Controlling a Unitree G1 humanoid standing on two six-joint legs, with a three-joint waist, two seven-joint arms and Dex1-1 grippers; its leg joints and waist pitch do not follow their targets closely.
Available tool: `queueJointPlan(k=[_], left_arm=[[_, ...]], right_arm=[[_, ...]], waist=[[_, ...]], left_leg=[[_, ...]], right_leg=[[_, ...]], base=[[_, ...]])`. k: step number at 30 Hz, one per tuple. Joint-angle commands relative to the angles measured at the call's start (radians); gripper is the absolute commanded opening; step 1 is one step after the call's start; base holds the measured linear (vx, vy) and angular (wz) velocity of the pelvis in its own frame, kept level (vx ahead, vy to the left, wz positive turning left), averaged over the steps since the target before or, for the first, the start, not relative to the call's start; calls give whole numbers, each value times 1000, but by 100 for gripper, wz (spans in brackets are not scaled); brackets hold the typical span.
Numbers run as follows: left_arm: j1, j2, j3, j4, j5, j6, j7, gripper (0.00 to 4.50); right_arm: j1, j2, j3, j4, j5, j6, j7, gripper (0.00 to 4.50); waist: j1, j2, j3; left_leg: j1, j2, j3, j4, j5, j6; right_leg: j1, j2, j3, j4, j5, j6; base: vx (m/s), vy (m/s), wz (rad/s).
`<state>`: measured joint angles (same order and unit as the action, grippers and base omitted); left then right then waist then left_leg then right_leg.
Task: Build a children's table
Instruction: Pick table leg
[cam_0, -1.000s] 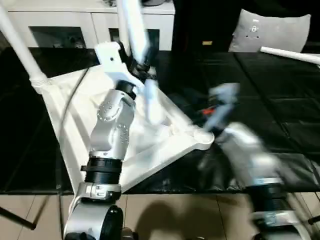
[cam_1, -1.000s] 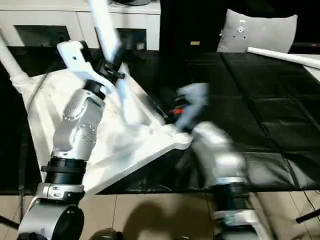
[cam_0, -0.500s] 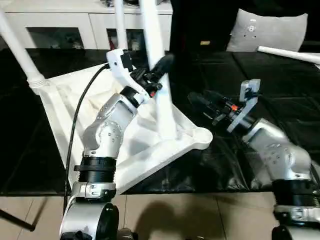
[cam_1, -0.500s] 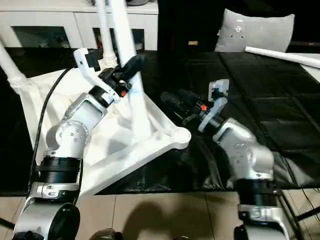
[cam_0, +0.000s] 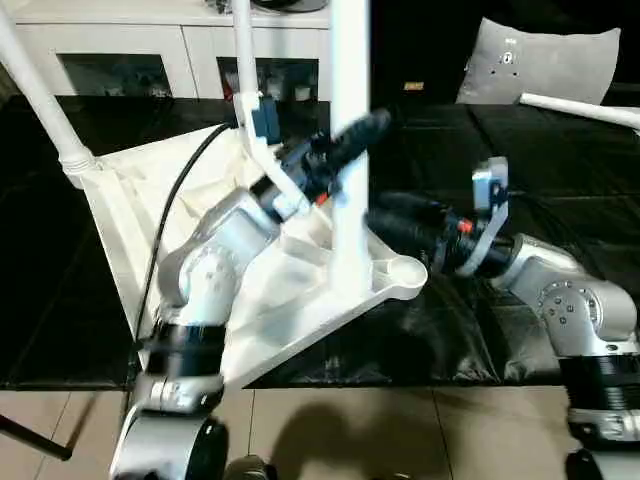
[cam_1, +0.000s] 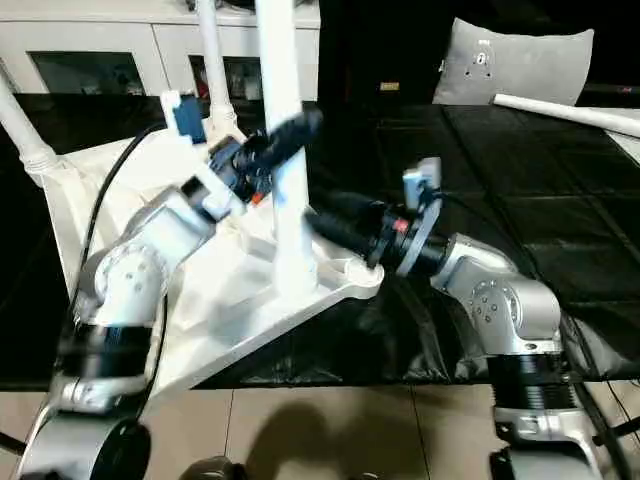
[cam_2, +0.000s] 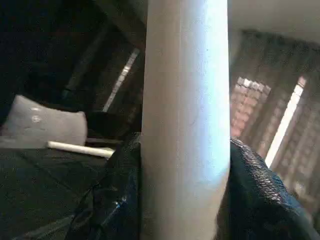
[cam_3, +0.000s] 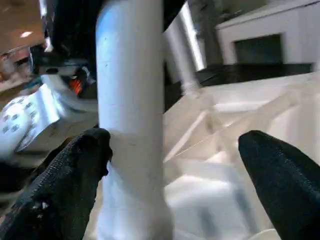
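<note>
left gripper (cam_0: 352, 135) fingers are clamping the long white tapered plastic tube leg (cam_0: 349, 150), held upright above the upturned white ribbed plastic tabletop (cam_0: 130, 200) on the black-covered desk (cam_0: 560, 200). right gripper (cam_0: 385, 222) fingers are gaping wide beside the leg's base (nothing held). judged step: seating this leg; next calls for the right gripper to grasp its lower end.

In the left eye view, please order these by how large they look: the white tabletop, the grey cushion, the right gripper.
1. tabletop, clearly largest.
2. grey cushion.
3. right gripper, though it looks close to the cushion in size.
</note>
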<state>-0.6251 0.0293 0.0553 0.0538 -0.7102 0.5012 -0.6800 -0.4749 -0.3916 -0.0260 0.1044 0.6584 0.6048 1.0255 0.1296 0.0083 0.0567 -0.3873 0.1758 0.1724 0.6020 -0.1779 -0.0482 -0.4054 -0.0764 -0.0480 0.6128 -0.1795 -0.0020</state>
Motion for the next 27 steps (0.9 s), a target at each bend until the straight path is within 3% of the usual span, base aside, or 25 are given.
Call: queueJointPlan(k=[1,5,6,13,14,19,20,27], left_arm=[[1,0,-33,-49,-2,-6,-37,182],[11,3,-65,-77,13,-24,-62,182],[21,8,-85,-92,26,-32,-78,182],[55,18,-142,-130,61,-43,-102,182],[59,21,-152,-132,71,-47,-104,182],[66,25,-167,-135,85,-57,-105,182],[68,26,-170,-135,88,-62,-105,182],[76,22,-182,-143,95,-68,-106,182]], right_arm=[[5,-21,21,-30,1,0,44,450],[10,-49,58,-47,-7,-1,110,450],[15,-62,89,-51,-23,-6,137,450],[27,-58,150,-48,-66,-28,164,450],[28,-55,154,-47,-69,-30,165,417],[28,-55,158,-47,-66,-30,171,398],[28,-57,156,-48,-62,-30,177,372],[28,-51,154,-44,-61,-30,181,315]], waist=[[3,-6,-72],[11,-6,-72],[14,-7,-73],[12,-7,-73],[12,-6,-72],[12,-4,-73],[12,-6,-73],[13,-5,-73]], left_leg=[[16,46,-12,-67,-159,33],[16,48,-13,-67,-156,34],[17,47,-12,-66,-152,36],[15,48,-15,-67,-162,28],[15,49,-14,-68,-162,28],[16,48,-14,-67,-160,28],[16,47,-14,-67,-161,28],[15,47,-14,-66,-153,33]], right_leg=[[56,-64,35,-69,-181,-207],[56,-63,36,-68,-169,-209],[55,-63,36,-68,-166,-209],[57,-64,35,-68,-178,-206],[55,-64,36,-69,-179,-204],[56,-62,36,-67,-164,-207],[56,-62,36,-67,-163,-210],[57,-62,36,-65,-153,-214]], base=[[0,0,0],[0,0,0],[0,0,0],[0,0,0],[0,0,0],[0,0,0],[0,0,0],[0,0,0]])
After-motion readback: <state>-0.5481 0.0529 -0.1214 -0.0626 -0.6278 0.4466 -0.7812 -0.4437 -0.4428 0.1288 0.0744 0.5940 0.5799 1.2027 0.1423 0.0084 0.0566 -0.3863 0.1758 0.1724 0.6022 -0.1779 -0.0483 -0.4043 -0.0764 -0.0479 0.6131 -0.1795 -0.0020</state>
